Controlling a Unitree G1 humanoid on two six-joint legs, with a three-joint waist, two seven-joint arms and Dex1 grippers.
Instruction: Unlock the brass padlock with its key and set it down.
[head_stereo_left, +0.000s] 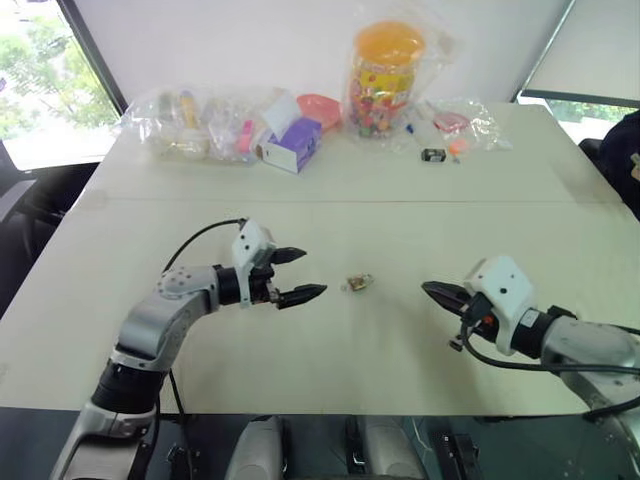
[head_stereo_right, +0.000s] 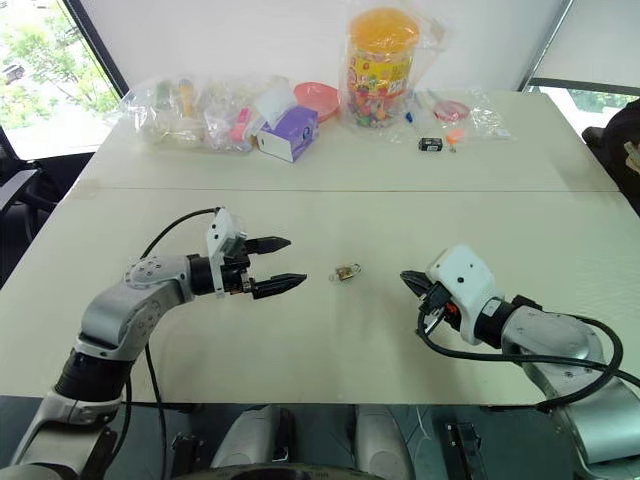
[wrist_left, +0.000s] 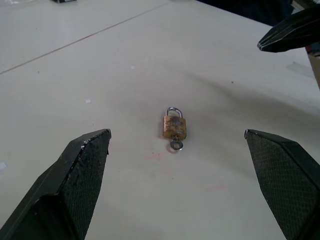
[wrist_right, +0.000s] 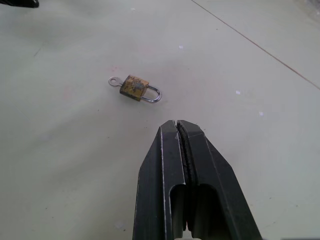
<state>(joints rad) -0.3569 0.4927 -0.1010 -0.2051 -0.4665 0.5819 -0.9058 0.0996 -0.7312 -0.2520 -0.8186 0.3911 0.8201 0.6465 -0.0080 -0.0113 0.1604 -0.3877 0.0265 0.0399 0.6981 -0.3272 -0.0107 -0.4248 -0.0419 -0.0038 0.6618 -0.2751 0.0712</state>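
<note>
One brass padlock (head_stereo_left: 358, 284) lies flat on the worktop (head_stereo_left: 330, 190), roughly midway between the two end effectors and touched by neither. Key (wrist_left: 176, 145) sits in its base, silver shackle (wrist_left: 173, 110) looks seated in the body. Left end effector (head_stereo_left: 297, 275) hangs just left of the lock, both fingers spread wide, nothing held, pointing at it. Right end effector (head_stereo_left: 434, 291) is a bit further off on the other side, fingers pressed together, empty, tip aimed at the lock. Far edge of the worktop: one candy jar with an orange lid (head_stereo_left: 383, 75), one purple box (head_stereo_left: 291, 143), one small black item (head_stereo_left: 433, 154), several clear plastic bags (head_stereo_left: 180, 122).
</note>
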